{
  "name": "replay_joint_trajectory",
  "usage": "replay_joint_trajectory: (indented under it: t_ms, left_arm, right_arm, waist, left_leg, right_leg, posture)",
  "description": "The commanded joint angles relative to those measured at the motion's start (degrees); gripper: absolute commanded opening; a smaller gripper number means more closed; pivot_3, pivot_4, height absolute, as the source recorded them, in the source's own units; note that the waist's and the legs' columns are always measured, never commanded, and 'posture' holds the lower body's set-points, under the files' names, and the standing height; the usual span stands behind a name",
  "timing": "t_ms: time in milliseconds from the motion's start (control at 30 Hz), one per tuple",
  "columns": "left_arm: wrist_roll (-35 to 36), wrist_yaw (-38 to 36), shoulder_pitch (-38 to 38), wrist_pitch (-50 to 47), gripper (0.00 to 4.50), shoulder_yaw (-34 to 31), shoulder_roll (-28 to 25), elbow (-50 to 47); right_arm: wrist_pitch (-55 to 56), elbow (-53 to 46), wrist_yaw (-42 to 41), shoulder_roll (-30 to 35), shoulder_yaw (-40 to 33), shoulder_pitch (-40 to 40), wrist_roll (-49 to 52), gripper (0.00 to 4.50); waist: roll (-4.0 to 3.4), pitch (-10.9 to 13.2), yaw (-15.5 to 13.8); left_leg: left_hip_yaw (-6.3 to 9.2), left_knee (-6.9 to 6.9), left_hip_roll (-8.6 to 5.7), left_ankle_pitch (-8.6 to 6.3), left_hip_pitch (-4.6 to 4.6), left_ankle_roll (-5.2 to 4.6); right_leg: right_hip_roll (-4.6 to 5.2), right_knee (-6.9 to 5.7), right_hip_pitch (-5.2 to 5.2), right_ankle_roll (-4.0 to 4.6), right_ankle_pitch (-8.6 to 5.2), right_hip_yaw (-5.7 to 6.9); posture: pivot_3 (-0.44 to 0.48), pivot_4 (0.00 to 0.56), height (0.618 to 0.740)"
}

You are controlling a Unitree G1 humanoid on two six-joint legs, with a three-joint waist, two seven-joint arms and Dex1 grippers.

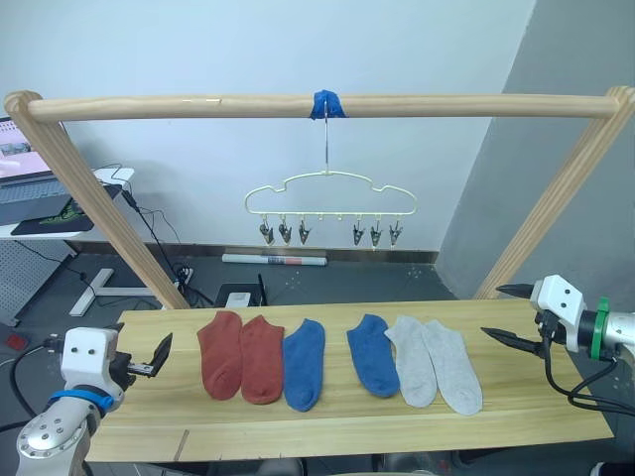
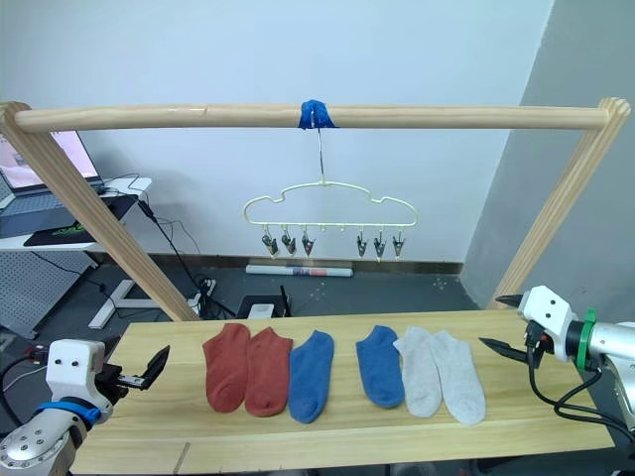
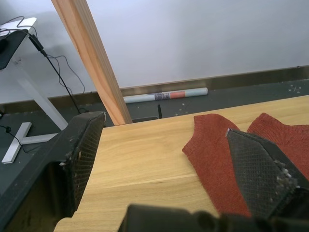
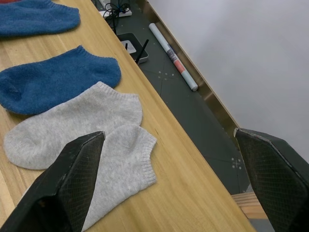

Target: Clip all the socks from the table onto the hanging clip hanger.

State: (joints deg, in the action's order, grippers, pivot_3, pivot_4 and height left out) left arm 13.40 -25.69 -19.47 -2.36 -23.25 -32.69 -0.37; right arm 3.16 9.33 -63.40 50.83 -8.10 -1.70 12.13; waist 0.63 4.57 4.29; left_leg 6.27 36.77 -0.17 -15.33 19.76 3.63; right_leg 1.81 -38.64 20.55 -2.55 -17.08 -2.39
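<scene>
Six socks (image 1: 337,359) lay unclipped on the table (image 1: 347,421); clip hanger (image 1: 330,205) hung bare. Left gripper (image 1: 159,354) and right gripper (image 1: 508,314) spread wide, holding nothing. Nothing done yet.

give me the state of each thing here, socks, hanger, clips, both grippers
rust-red socks: two, flat on the table, overlapping, unclipped
blue socks: two, flat, apart from each other, unclipped
grey socks: two, flat, overlapping, unclipped
clip hanger: hanging by its hook from the wooden pole
clips: six, all empty
left gripper: open, holding nothing, beside the rust-red socks
right gripper: open, holding nothing, beside the grey socks
</scene>
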Motion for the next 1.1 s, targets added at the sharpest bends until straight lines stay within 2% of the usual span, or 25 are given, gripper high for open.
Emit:
replay_joint_trajectory:
  t_ms: [33,167,233,500,600,700,900,1000,1100]
  left_arm:
    - [-0.54,0.77,0.44,0.05,4.47,-2.12,-0.69,-2.23]
    - [-0.87,-0.11,-0.10,-1.24,4.47,-1.86,-1.62,-2.95]
    - [3.02,-3.46,-0.10,1.17,4.47,-3.49,-1.23,-4.40]
    - [4.68,-3.88,1.34,3.79,4.47,-6.13,-0.23,-3.73]
    - [1.73,-1.02,3.05,4.66,4.47,-4.37,0.81,-5.00]
    - [2.88,-0.50,4.15,2.44,4.47,-2.51,2.65,-8.28]
    - [3.63,1.44,6.86,-1.21,4.47,-0.43,5.49,-13.31]
    - [4.28,3.91,10.04,-3.56,4.47,1.29,7.82,-16.19]
    - [4.58,5.20,12.23,-4.79,4.47,1.80,9.26,-17.21]
  right_arm:
    - [-0.07,-1.90,0.34,0.86,-0.72,-1.18,0.17,4.50]
    - [0.09,-1.74,0.27,0.72,-0.59,-1.34,0.11,4.50]
    - [0.25,-1.57,0.25,0.60,-0.63,-1.21,0.16,4.50]
    - [0.17,-2.02,0.44,0.35,-0.83,-0.44,0.41,4.50]
    - [-0.02,-2.95,0.79,0.08,-1.21,0.40,0.87,4.50]
    - [-0.73,-4.74,1.43,-0.30,-1.70,1.53,1.77,4.50]
    - [-4.14,-12.32,3.10,-1.10,-2.72,4.10,4.35,4.50]
    - [-8.95,-21.08,4.66,-1.84,-3.06,4.85,7.80,4.50]
    - [-12.91,-27.12,5.91,-2.11,-3.00,4.90,9.79,4.50]
  waist:
    - [0.01,0.00,-0.01]
    - [0.01,0.01,-0.03]
    - [0.05,0.03,-0.02]
    - [0.08,0.05,-0.05]
    - [0.17,0.13,-0.04]
    - [0.26,0.30,0.00]
    - [0.47,1.65,0.18]
    - [0.44,2.77,0.47]
    - [0.58,3.96,0.68]
  left_leg:
    - [0.00,0.00,0.00,0.00,0.00,0.00]
    - [0.00,0.00,0.00,0.00,0.00,0.00]
    - [0.00,0.00,0.00,0.00,0.01,0.00]
    - [-0.03,-0.01,0.01,0.00,0.01,0.00]
    - [-0.03,0.00,0.00,0.00,0.02,0.00]
    - [-0.03,0.00,0.01,0.00,0.01,0.00]
    - [-0.03,0.00,0.02,-0.01,0.03,0.01]
    - [-0.05,0.01,0.02,-0.01,0.06,0.01]
    - [-0.06,0.06,0.02,-0.01,0.10,0.01]
  right_leg:
    - [0.00,0.00,0.00,0.00,0.00,0.00]
    - [0.00,0.00,0.00,0.00,0.00,0.00]
    - [0.00,0.00,0.01,0.00,0.00,0.00]
    - [0.00,0.01,0.03,0.00,0.00,-0.02]
    - [0.00,0.01,0.03,0.00,0.00,-0.03]
    - [0.00,0.01,0.02,0.00,0.00,-0.04]
    - [-0.01,0.03,0.02,-0.04,0.02,-0.05]
    - [0.00,0.03,0.01,-0.06,0.03,-0.10]
    - [-0.01,0.02,0.08,-0.11,0.06,-0.12]
  posture:
    - [-0.073,0.016,0.740]
    - [-0.073,0.015,0.740]
    - [-0.075,0.016,0.740]
    - [-0.085,0.023,0.740]
    - [-0.096,0.035,0.740]
    - [-0.106,0.046,0.740]
    - [-0.137,0.082,0.740]
    - [-0.176,0.122,0.740]
    - [-0.194,0.140,0.740]
